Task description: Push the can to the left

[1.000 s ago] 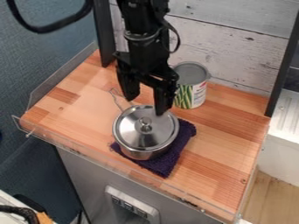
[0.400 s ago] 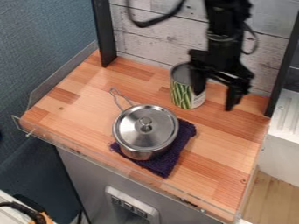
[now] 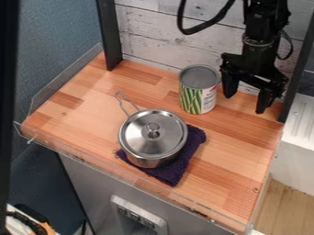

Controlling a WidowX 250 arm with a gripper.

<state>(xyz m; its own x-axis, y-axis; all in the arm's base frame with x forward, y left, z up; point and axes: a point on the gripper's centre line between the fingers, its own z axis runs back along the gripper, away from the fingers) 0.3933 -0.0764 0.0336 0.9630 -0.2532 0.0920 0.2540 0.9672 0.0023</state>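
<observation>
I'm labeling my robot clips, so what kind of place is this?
Probably a toy kitchen set up for robot work: a lidded metal pot and a can sit on a small wooden counter beneath a robot arm.

The black, jointed robot arm (image 3: 260, 20) is dark from top to bottom, built of blocky, angular sections rather than one smooth tube. A rounded black wrist joint (image 3: 260, 45) breaks up the boxy shapes, its curved rim picking up a thin greyish sheen. A thick, smooth black cable (image 3: 208, 23) makes a broad loop at one side of the arm, and a thinner black cable (image 3: 288, 45) curves close along the other. The black two-finger gripper (image 3: 245, 104) has a wide, stepped, angular body and chunky, dark fingers (image 3: 266, 100) that narrow towards their ends.
</observation>
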